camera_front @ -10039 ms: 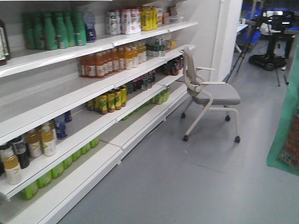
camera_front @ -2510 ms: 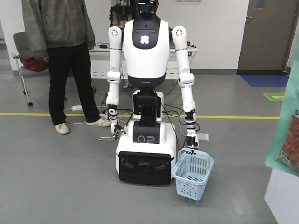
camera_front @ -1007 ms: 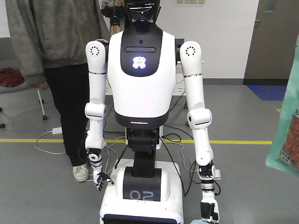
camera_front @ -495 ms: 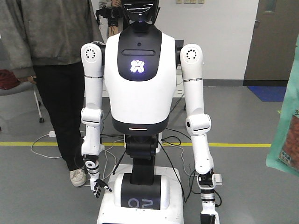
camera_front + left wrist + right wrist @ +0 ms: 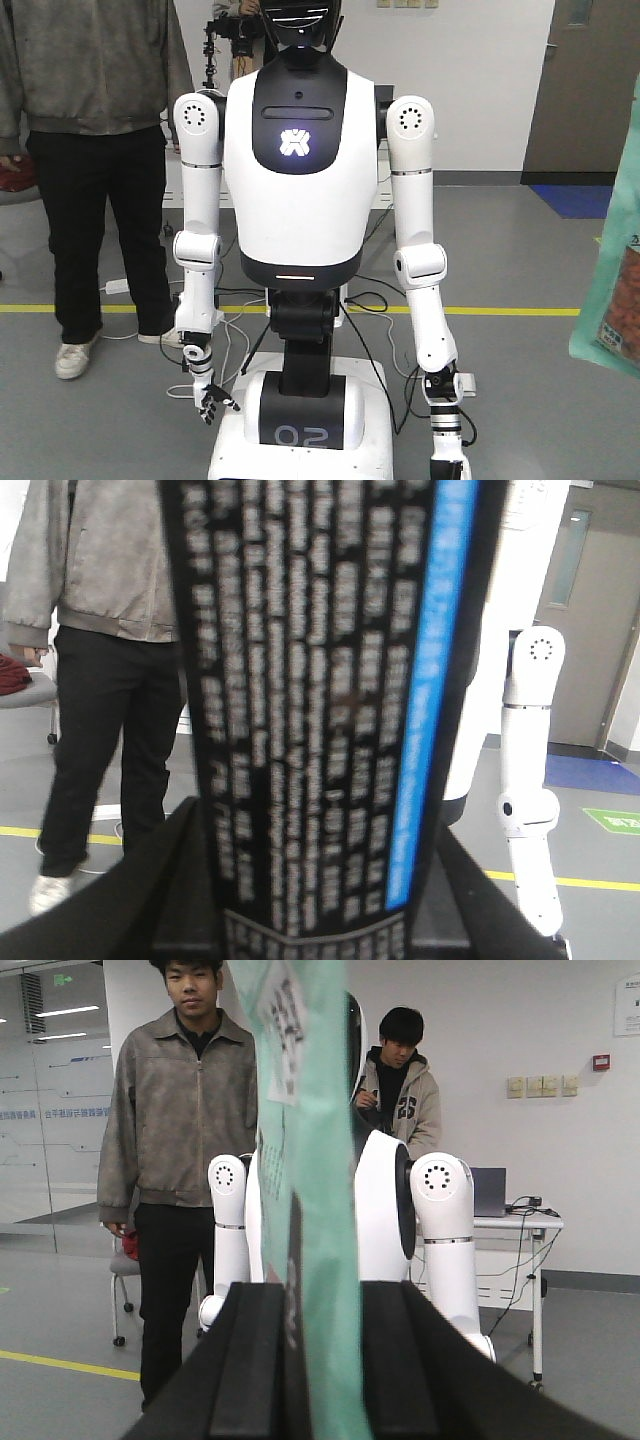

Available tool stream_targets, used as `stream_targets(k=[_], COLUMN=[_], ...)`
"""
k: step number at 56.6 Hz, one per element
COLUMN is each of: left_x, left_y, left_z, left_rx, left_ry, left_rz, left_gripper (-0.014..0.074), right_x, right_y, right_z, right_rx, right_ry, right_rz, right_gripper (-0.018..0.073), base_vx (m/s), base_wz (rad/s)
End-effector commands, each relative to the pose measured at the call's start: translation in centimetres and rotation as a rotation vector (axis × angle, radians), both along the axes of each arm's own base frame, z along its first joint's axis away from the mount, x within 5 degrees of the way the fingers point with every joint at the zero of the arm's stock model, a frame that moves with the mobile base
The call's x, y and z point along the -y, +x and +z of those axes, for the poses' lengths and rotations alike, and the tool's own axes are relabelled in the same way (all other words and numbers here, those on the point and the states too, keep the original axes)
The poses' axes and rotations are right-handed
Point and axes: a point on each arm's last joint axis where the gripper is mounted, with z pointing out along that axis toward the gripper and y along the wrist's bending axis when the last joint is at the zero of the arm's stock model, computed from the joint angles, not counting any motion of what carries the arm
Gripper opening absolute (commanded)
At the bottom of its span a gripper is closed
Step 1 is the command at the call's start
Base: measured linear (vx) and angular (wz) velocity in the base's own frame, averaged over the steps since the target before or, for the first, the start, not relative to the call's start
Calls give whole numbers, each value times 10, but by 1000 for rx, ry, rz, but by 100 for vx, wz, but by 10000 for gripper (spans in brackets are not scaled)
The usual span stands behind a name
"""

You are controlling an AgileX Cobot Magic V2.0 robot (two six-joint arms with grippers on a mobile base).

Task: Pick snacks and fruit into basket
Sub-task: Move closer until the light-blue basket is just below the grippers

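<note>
Between the fingers of my left gripper (image 5: 320, 880) stands an upright black snack pouch (image 5: 320, 660) with white lettering and a blue stripe; it fills most of the left wrist view. My right gripper (image 5: 325, 1360) is shut on a teal-green snack pouch (image 5: 310, 1110), seen edge-on between its dark fingers (image 5: 260, 1360). That teal pouch (image 5: 612, 280), with a window of red berries, also shows at the right edge of the front view. The basket and the fruit are out of view.
A white humanoid robot (image 5: 298, 180) on a wheeled base stands close in front of me. A person in a grey jacket (image 5: 95, 150) is at its left, another person (image 5: 400, 1080) behind it. A yellow line (image 5: 520, 311) and cables (image 5: 375, 300) cross the grey floor.
The view swung from drink shelves to the humanoid robot and closed in, so the basket in its hand dropped out of frame. In the last half second the person stepped left.
</note>
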Motion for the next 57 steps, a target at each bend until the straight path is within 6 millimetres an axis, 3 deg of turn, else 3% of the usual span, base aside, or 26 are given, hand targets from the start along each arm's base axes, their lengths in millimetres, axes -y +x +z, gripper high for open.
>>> stream_targets(k=[1, 57], left_x=[2, 2], left_y=[-2, -2], left_z=[19, 19], left_rx=[122, 122], left_ry=[1, 1], left_rz=[-21, -21], left_gripper=[3, 3], right_x=[3, 3], right_y=[-1, -1], right_z=[13, 13], right_rx=[57, 57], right_ry=[-48, -48], right_rz=[-37, -37], right_gripper=[-9, -9], base_vx=[0, 3], base_wz=[0, 0])
